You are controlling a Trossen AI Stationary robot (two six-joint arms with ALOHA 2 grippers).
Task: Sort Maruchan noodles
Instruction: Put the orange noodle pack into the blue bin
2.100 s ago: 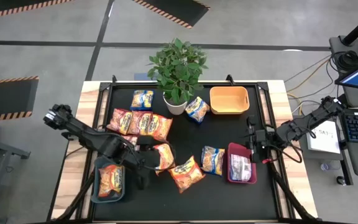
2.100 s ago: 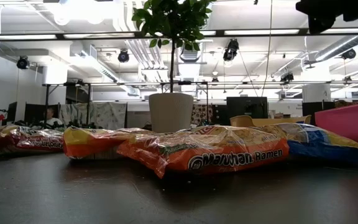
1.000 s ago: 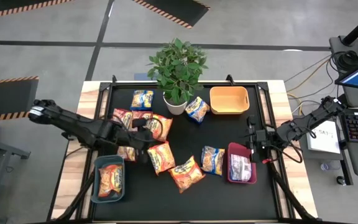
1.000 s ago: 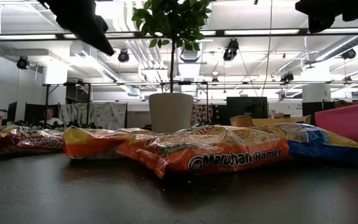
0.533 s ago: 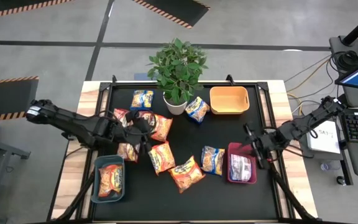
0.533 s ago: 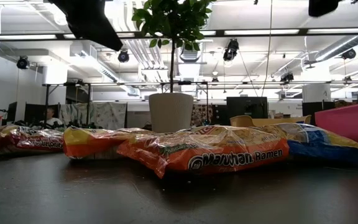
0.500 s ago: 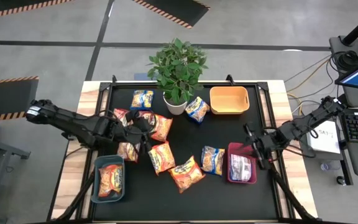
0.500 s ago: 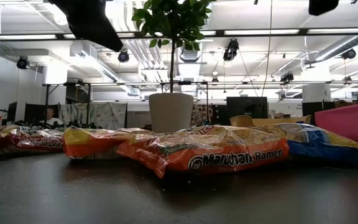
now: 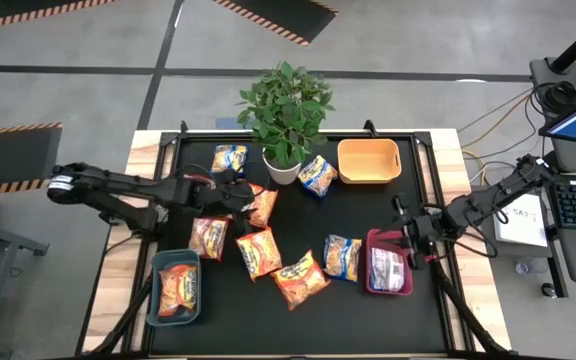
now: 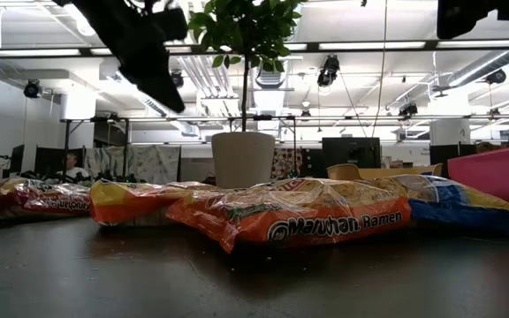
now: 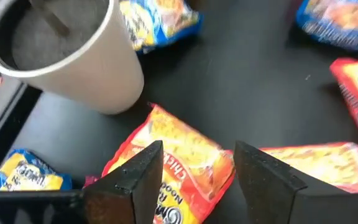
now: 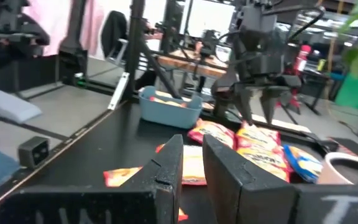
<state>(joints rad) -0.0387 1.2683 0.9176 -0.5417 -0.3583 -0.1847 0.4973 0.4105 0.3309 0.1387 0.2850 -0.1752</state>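
The left arm reaches across the bench, its left gripper [image 11: 197, 171] poised over a red-orange noodle packet [image 11: 173, 165] beside the white pot [image 11: 73, 56], jaws spread, seemingly not touching it. The right gripper [image 12: 191, 155] hangs near the red bin [image 9: 386, 262], jaws nearly pressed together.
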